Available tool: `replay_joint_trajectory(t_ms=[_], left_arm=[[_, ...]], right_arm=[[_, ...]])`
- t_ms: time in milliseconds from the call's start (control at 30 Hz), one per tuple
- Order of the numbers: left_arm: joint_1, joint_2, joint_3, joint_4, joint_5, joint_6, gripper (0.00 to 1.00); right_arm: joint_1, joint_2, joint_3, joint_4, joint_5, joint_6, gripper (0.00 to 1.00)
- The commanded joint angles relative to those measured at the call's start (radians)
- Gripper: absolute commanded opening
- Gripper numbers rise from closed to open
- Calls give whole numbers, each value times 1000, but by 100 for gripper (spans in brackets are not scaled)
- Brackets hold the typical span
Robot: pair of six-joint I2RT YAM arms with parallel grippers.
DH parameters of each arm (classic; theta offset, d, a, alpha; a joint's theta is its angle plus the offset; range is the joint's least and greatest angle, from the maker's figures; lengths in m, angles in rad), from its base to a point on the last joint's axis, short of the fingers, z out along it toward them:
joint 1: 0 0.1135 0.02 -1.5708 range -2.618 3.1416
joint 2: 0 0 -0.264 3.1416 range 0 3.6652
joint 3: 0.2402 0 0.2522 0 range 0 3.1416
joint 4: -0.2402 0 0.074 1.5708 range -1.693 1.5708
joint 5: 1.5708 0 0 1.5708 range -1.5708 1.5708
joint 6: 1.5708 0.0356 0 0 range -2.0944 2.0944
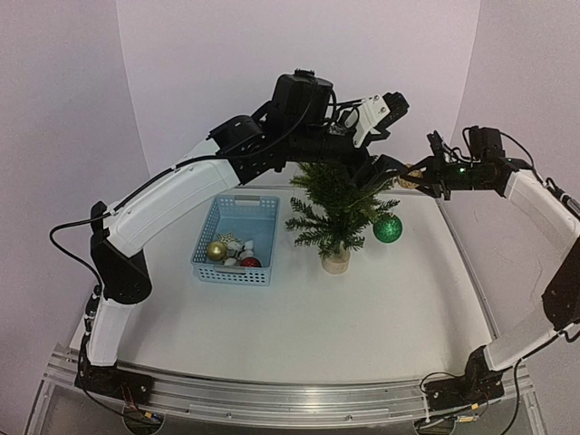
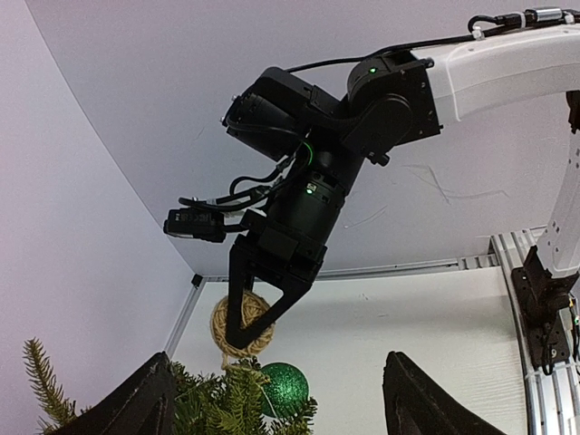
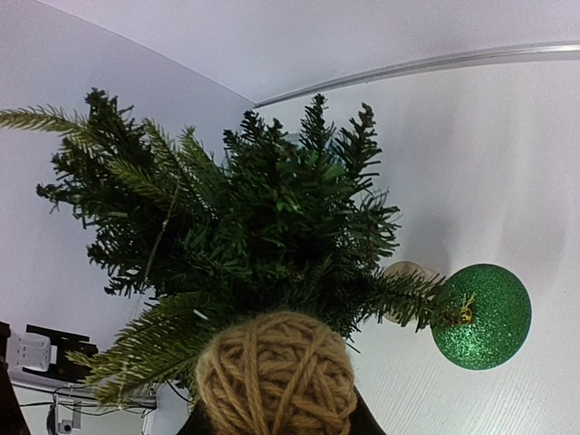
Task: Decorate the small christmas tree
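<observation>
right gripper (image 2: 252, 331) clamped on a twine ball (image 3: 276, 376) close by the small christmas tree (image 1: 340, 213); left gripper (image 2: 276, 399) spread apart.

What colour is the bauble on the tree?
Glittery green; the bauble shows best in the right wrist view.

Your small christmas tree (image 1: 337, 204), dark green needle branches on a pale round wooden base, stands upright on the white table (image 1: 299, 317). A green glittery ball (image 1: 388, 228) hangs from its lower right branch. Your right gripper (image 1: 414, 176) clasps a tan round ball (image 1: 408, 178) just beside the upper right branches. Your left gripper (image 1: 373, 163) hovers over the treetop, fingers hard to make out. Left of the tree, a pale blue plastic basket (image 1: 227, 213) holds a gold bauble (image 1: 217, 250), a red bauble (image 1: 250, 262) and white pieces (image 1: 237, 246).
</observation>
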Motion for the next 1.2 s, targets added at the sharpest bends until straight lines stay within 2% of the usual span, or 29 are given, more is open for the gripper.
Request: replay_joint_trajectory(t_ms=[0,467,767,933,1000,1167], left_arm=[[4,-65,4,-9,-8,12,77],[4,-66,3,-18,-10,13,77],[4,-67,3,-19,-14,15,77],[4,-65,2,-17,-17,16,77],[4,-66,2,-15,-18,19,77],[3,-67,2,-14,-25,27,77]], right_arm=[[-2,-28,-45,32,-23,11,0],[-3,-82,-147,31,-67,23,1],[-3,-65,-153,32,-89,19,25],[-2,-49,-144,33,-98,18,45],[-2,-42,-139,33,-102,17,56],[-3,-39,-140,32,-97,16,67]])
